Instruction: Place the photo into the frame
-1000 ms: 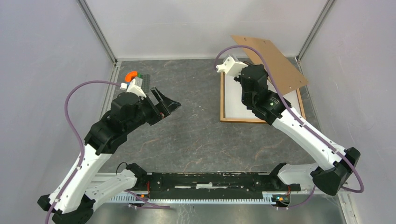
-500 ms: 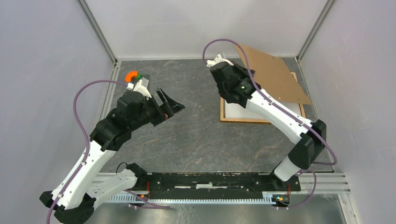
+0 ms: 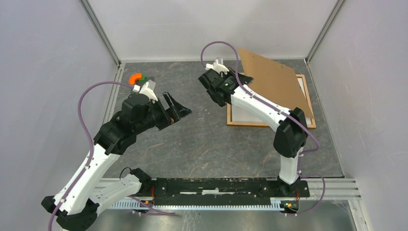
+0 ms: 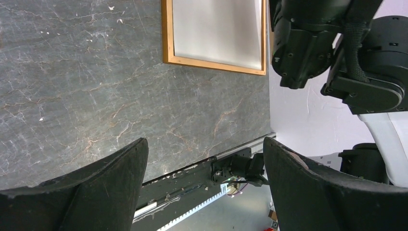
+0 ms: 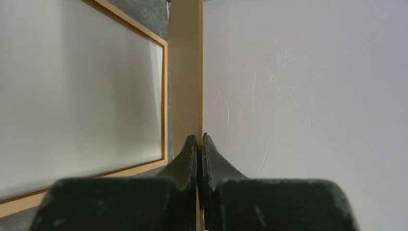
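**While the board hangs tilted, the frame lies waiting**

Though nothing holds it, the frame (image 3: 245,124) (image 4: 211,64) (image 5: 163,96) is the centre of things. It lies flat on the far right part of the tabletop (image 3: 192,144), a thin rectangle of light wood. A white sheet (image 3: 243,113) fills its opening, and from where I stand I cannot tell whether that is the photo.

Over its far side slants the brown backing board (image 3: 269,79) (image 5: 185,72), one edge raised and leaning toward the back wall. The right gripper (image 3: 239,78) (image 5: 198,137) is clamped tight on that board's near-left edge, the jaws pressed together with only the thin board between them.

Well apart, over the bare left-centre of the tabletop, the left gripper (image 3: 180,103) (image 4: 204,144) hangs with its jaws spread wide and nothing in them. Its camera looks across at the frame. A small orange and green piece (image 3: 136,77) sits in the far left corner, out of the way.

I judge the step in hand to be handling the backing, with the frame open beneath it. If the white sheet is the picture, the next move calls for lowering the board square into the frame's recess without nudging the frame. If not, the board must be laid aside first.
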`<state>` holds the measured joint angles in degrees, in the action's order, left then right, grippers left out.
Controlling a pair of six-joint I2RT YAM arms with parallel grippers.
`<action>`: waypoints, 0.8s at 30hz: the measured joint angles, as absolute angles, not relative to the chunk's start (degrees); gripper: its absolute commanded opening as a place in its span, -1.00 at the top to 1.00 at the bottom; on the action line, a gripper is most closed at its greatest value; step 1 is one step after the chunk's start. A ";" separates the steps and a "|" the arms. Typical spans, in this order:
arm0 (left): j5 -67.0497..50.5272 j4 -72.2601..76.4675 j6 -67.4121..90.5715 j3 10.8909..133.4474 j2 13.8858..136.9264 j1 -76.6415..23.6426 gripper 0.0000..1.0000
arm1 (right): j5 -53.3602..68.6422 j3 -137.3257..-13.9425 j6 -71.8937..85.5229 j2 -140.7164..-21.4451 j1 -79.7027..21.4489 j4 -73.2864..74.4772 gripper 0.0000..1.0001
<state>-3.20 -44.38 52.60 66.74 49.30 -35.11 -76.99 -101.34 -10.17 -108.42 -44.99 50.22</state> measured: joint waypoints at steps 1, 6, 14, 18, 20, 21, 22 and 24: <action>-3.36 -44.38 52.51 66.74 49.43 -35.11 -0.88 | -77.12 -101.30 -9.37 -108.86 -44.99 50.63 1.00; -3.68 -44.40 52.40 66.74 50.00 -35.11 -0.89 | -77.97 -101.10 -6.33 -110.59 -44.97 50.89 1.00; -3.77 -44.40 51.75 66.74 49.93 -35.11 -0.88 | -79.64 -99.96 -5.96 -113.38 -44.49 47.57 1.00; -4.56 -44.42 51.55 66.74 49.93 -35.11 -0.89 | -79.64 -100.14 -4.93 -115.55 -44.10 47.64 1.00; -4.69 -44.42 51.37 66.74 49.95 -35.11 -0.88 | -79.68 -100.53 -3.84 -116.95 -43.79 48.40 1.00; -4.78 -44.42 51.29 66.74 49.95 -35.11 -0.88 | -79.66 -100.77 -3.51 -117.51 -43.70 48.86 1.00; -4.86 -44.42 51.27 66.74 49.98 -35.11 -0.89 | -79.64 -101.19 -2.74 -118.24 -43.53 49.54 1.00; -5.02 -44.42 51.24 66.74 50.00 -35.11 -0.89 | -79.57 -102.02 -1.23 -119.26 -43.35 51.09 1.00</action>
